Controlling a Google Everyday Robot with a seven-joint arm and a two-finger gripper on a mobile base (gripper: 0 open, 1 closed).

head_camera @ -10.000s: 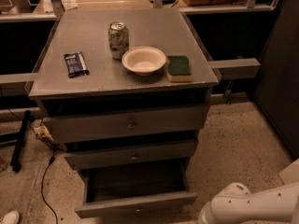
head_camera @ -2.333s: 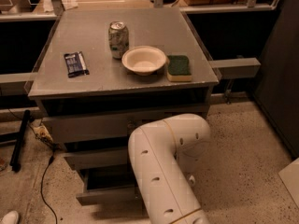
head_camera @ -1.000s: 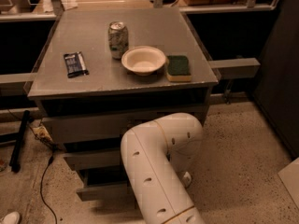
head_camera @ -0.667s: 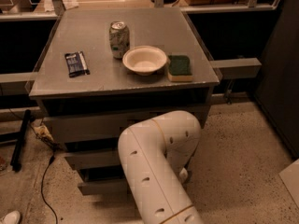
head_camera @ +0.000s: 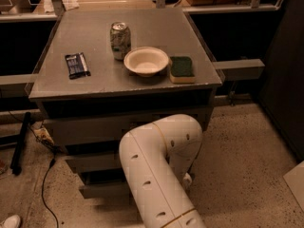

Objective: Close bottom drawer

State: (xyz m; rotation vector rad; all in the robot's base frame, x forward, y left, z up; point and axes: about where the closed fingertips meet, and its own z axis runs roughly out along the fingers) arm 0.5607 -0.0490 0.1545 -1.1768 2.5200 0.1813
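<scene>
The grey cabinet [head_camera: 71, 127] stands in the middle of the camera view with three drawers down its front. The bottom drawer [head_camera: 102, 190] shows as a narrow grey front strip low on the left, sticking out only a little past the middle drawer [head_camera: 92, 162]. My white arm [head_camera: 156, 175] bends in front of the cabinet and covers the right half of the drawer fronts. The gripper is hidden behind the arm, low by the bottom drawer; only a small white part [head_camera: 186, 179] shows at the arm's right side.
On the cabinet top stand a soda can [head_camera: 119, 40], a white bowl [head_camera: 146, 61], a green sponge [head_camera: 181, 68] and a dark snack bar [head_camera: 76, 64]. A black cable [head_camera: 45, 184] and a dark bar [head_camera: 20, 141] lie on the speckled floor at left. A dark wall panel [head_camera: 285, 80] is at right.
The bottom drawer stood wide open ten seconds ago; now only its front edge sticks out. My arm has swung in front of the cabinet and moved further in and left.
</scene>
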